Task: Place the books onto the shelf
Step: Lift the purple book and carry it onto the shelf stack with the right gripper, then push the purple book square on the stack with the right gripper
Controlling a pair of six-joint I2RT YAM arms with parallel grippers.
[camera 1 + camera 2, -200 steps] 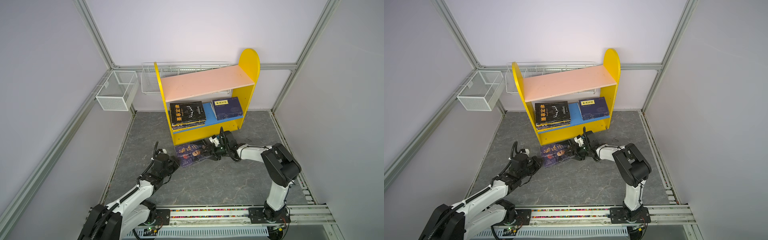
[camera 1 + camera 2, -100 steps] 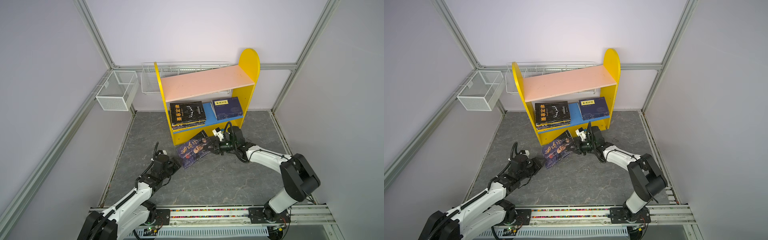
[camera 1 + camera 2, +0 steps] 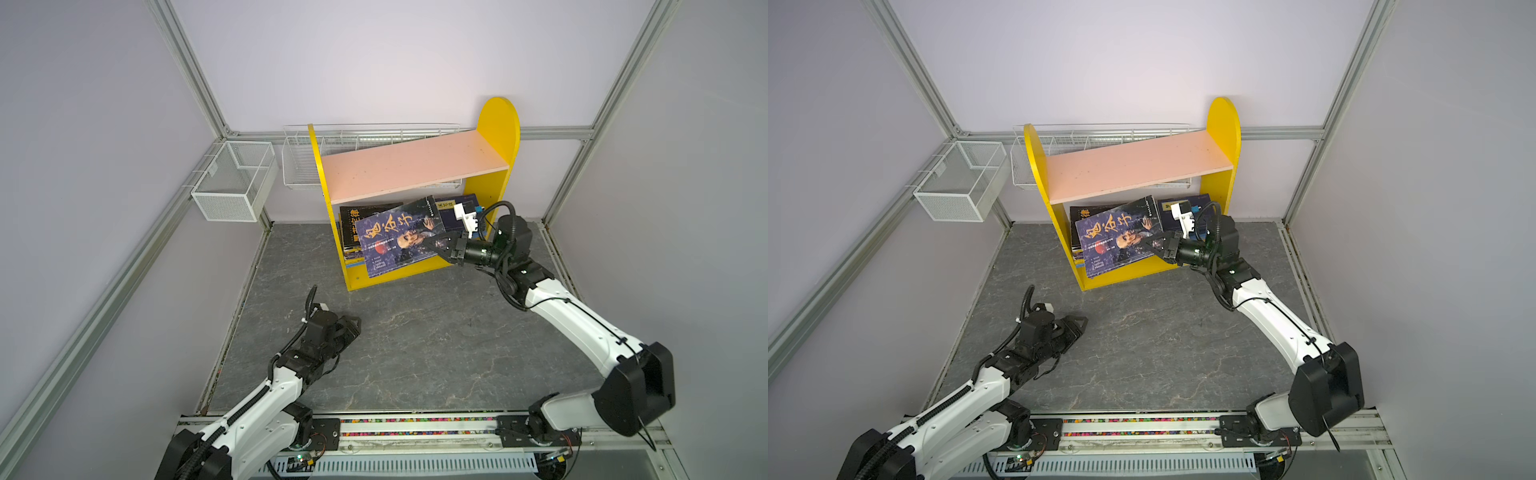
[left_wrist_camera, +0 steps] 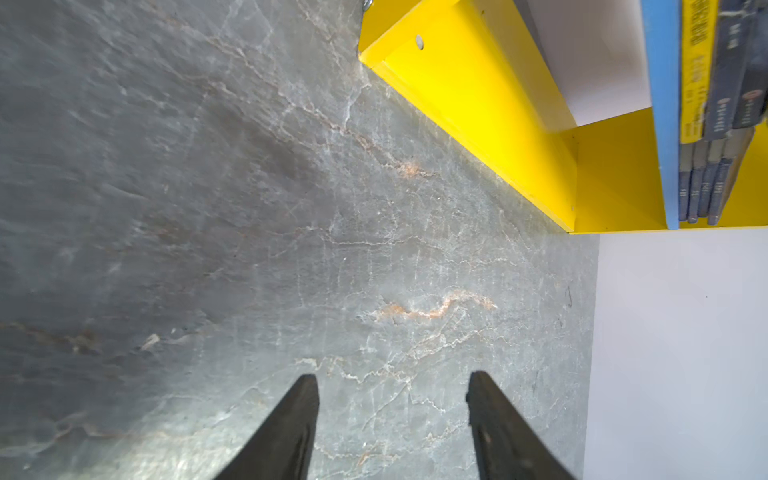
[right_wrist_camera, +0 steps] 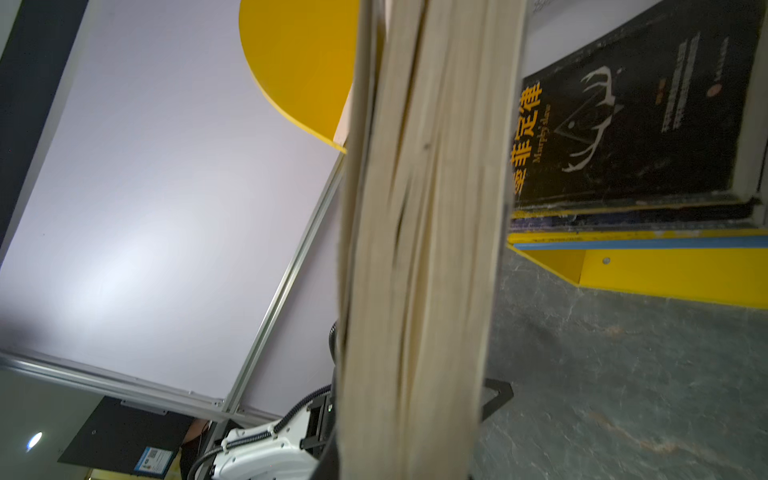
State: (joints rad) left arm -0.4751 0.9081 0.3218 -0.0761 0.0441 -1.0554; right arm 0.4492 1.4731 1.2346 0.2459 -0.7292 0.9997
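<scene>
A navy book [image 3: 395, 237] [image 3: 1117, 237] with large pale characters hangs tilted in front of the shelf's lower compartment. My right gripper [image 3: 436, 245] [image 3: 1152, 246] is shut on its right edge. The right wrist view is filled by its page edges [image 5: 424, 249]. The shelf [image 3: 415, 166] [image 3: 1133, 166] has yellow sides, a pink upper board and a blue lower board [image 4: 665, 124]. A stack topped by a black book [image 3: 353, 218] [image 5: 644, 104] lies on the lower board, with navy books [image 3: 453, 218] to its right. My left gripper [image 3: 353, 325] [image 3: 1079, 326] [image 4: 392, 382] is open, low over the bare floor.
Two white wire baskets [image 3: 232, 187] [image 3: 299, 166] hang on the back left walls. Grey stone floor [image 3: 415, 340] spreads between the arms. The arms' base rail [image 3: 415, 428] runs along the front. Walls and metal frame posts enclose the space.
My right gripper closed on the book and lifted it off the floor, up to the lower compartment's front. The left gripper let go, opened and stayed about where it was.
</scene>
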